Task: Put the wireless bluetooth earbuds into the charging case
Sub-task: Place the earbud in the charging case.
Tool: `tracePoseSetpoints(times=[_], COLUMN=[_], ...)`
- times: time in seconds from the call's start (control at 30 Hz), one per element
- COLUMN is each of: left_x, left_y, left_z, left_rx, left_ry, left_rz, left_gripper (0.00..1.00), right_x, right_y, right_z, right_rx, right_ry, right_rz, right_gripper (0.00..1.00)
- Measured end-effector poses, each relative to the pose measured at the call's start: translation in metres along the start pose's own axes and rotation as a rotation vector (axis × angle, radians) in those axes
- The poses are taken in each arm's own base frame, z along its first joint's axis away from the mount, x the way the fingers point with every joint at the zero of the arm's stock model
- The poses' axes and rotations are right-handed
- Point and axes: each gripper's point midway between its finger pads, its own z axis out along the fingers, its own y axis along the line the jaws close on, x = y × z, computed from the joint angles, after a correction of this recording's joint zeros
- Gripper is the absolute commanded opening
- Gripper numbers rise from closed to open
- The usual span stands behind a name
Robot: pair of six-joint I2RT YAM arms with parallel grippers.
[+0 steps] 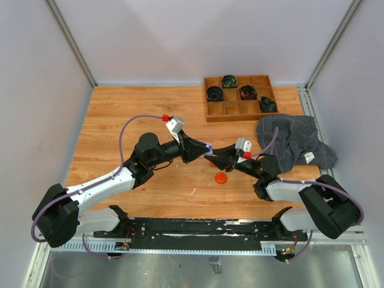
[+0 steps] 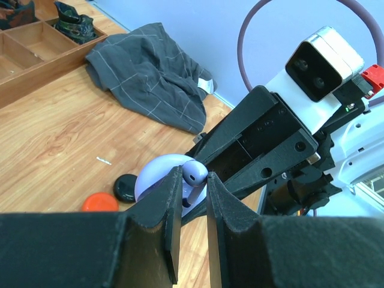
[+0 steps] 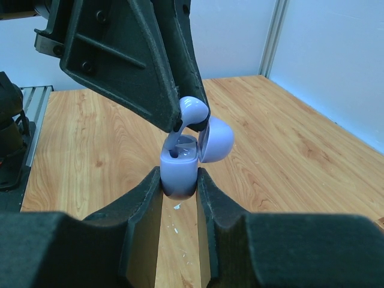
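My right gripper (image 3: 179, 180) is shut on the base of the pale lilac charging case (image 3: 179, 171), held above the table with its lid (image 3: 216, 139) hinged open. A lilac earbud (image 2: 195, 174) is pinched in my shut left gripper (image 2: 193, 177) directly over the case (image 2: 157, 173). The earbud (image 3: 193, 111) has its stem reaching down into the case's socket. Seen from above, the left gripper (image 1: 201, 150) and right gripper (image 1: 214, 157) meet tip to tip at mid-table. An orange-red piece (image 2: 100, 203) and a black piece (image 2: 126, 187) lie on the table below.
A wooden compartment tray (image 1: 240, 111) with dark items stands at the back right. A crumpled grey checked cloth (image 1: 294, 141) lies to the right of the grippers. A thin white sliver (image 1: 193, 191) lies near the orange-red piece (image 1: 221, 177).
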Motion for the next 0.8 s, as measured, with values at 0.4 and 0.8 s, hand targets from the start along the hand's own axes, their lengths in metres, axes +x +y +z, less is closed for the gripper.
tracePoseSetpoints(times=[0.4, 0.8], left_x=[0.0060, 0.0081], left_y=[0.0037, 0.0091], left_z=[-0.0030, -0.0056], left_rx=[-0.020, -0.059], left_ry=[-0.001, 0.030], left_rz=[-0.002, 0.013], left_gripper=[0.15, 0.33], right_x=[-0.0034, -0.0020], right_y=[0.0007, 0.0030], right_z=[-0.0022, -0.0024], right_rx=[0.007, -0.006], right_ry=[-0.007, -0.002], right_rz=[-0.005, -0.002], right_gripper=[0.13, 0.14])
